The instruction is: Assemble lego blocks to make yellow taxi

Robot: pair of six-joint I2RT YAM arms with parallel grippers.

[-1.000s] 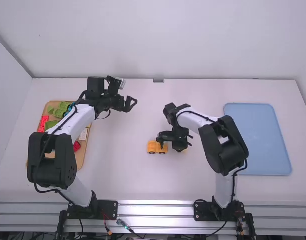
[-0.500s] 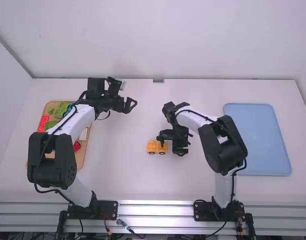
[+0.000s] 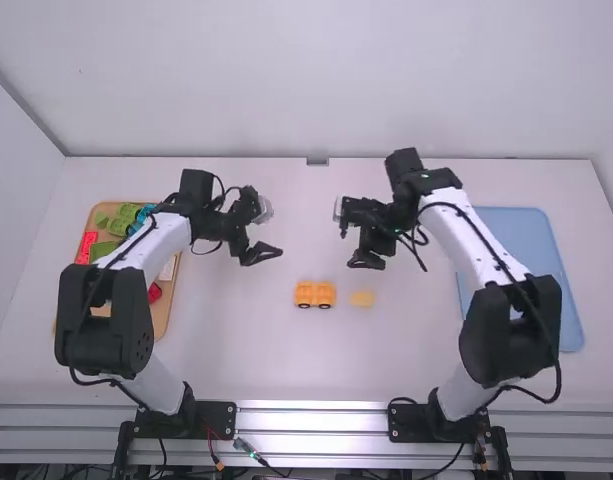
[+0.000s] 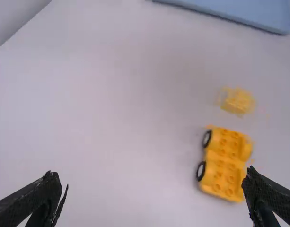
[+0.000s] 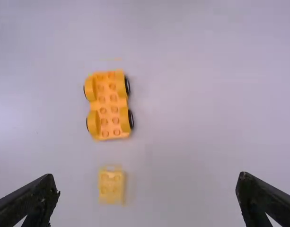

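The orange-yellow wheeled car base (image 3: 315, 294) stands on the table near the middle, its studs up and bare, also seen in the left wrist view (image 4: 225, 163) and right wrist view (image 5: 108, 105). Just right of it, apart, lies a small yellow block (image 3: 362, 299), likewise in the left wrist view (image 4: 237, 100) and right wrist view (image 5: 111, 186). My left gripper (image 3: 270, 240) is held beyond and left of the base; its fingers are wide open (image 4: 154, 196). My right gripper (image 3: 354, 246) hangs beyond the small block, open and holding nothing (image 5: 147, 196).
A wooden tray (image 3: 166, 308) with green, red, blue and white blocks lies at the left, partly under the left arm. A blue tray (image 3: 516, 240) lies at the right, partly behind the right arm.
My right gripper has drawn away from the car base toward the table's far side, uncovering the small yellow block. The left gripper has shifted slightly nearer the camera. The base has stayed put.
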